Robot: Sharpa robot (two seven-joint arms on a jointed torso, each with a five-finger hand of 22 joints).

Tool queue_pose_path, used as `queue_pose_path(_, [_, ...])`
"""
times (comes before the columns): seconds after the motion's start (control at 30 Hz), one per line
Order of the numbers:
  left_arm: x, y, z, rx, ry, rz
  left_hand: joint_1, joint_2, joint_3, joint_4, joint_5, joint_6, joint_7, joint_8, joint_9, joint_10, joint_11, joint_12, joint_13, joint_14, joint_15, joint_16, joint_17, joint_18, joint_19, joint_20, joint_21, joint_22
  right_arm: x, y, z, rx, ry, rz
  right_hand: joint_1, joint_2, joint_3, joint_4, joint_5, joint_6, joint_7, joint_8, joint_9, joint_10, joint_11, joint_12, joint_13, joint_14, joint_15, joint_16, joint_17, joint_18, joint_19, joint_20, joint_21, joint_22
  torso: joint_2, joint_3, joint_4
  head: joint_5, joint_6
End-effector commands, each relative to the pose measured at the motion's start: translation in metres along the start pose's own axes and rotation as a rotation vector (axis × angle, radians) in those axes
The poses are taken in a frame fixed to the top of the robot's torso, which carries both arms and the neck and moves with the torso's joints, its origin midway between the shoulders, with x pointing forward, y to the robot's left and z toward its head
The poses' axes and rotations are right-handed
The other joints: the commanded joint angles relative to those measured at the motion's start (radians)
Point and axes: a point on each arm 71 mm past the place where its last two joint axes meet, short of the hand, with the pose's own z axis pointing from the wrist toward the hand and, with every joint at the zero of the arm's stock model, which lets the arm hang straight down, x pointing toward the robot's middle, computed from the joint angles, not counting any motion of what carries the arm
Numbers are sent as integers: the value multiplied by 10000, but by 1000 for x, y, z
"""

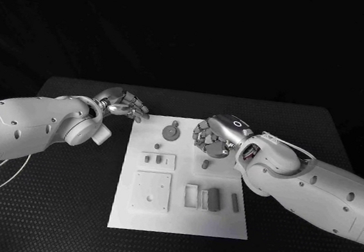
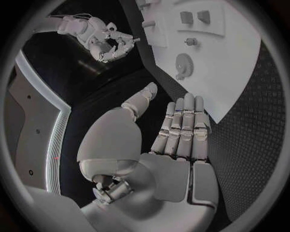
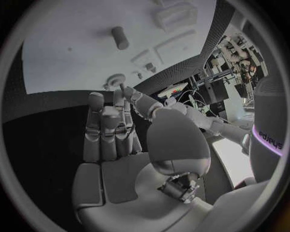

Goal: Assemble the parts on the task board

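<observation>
The task board (image 1: 177, 219) is laid flat on the surface (image 1: 56, 210), between the left robot hand (image 1: 125, 105) and the right robot hand (image 1: 213, 136); the left one is held just off the board's far corner, the right one over the board's far edge. A gear-like part (image 1: 170, 132) is found between the two hands, a short peg (image 1: 206, 164) just nearer than the right robot hand, and a row of upright parts (image 1: 212, 199) nearer still.
</observation>
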Motion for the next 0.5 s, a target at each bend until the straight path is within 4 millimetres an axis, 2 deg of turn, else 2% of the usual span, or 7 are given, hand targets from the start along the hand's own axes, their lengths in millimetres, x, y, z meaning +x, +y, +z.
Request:
queue_pose_path(0.03, [0, -2, 1, 85, 51, -61, 9, 109, -73, -7, 4, -100, -5, 14, -11, -77, -4, 33, -14, -1, 60, -38, 20, -146, -10, 31, 43, -15, 4, 13, 6, -292, 341, 325, -82, 105, 7, 41, 35, 63, 11, 48, 60, 80, -6, -65, 19, -25, -87, 30, 18, 138, 21, -46, 61, 221, -5, -11, 1, 217, -18])
queue_pose_path(0.2, [1, -2, 2, 112, 28, -54, 11, 107, -75, -8, 4, -103, -4, 14, -12, -81, -3, 34, -17, 0, 60, -42, 26, -146, -9, 31, 43, -20, 10, 26, 13, -620, 482, 377, -92, 118, 9, 40, 36, 54, 14, 46, 63, 77, -4, -75, 25, -32, -86, 28, 21, 138, 14, -45, 59, 219, -5, -8, 6, 380, -40])
queue_pose_path(0.33, [0, -2, 2, 127, -45, -36, 12, 108, -75, -7, 4, -104, -4, 14, -12, -82, -3, 35, -18, 0, 60, -45, 31, -145, -9, 31, 43, -23, 25, 40, 18, -917, 741, 487, -97, 128, 11, 38, 36, 46, 16, 43, 65, 74, -3, -83, 29, -37, -85, 26, 23, 138, 9, -45, 58, 218, -6, -18, 19, 459, -46])
queue_pose_path(0.5, [0, -2, 3, 153, -108, -30, 14, 101, -79, -10, 4, -103, -4, 17, -12, -84, -3, 41, -21, -7, 62, -58, 42, -148, -15, 33, 40, -34, 46, 54, 21, -1222, 1144, 548, -99, 138, 16, 35, 37, 37, 17, 41, 68, 69, -2, -93, 34, -45, -83, 22, 25, 138, 1, -46, 56, 217, 2, -2, -2, 611, -84])
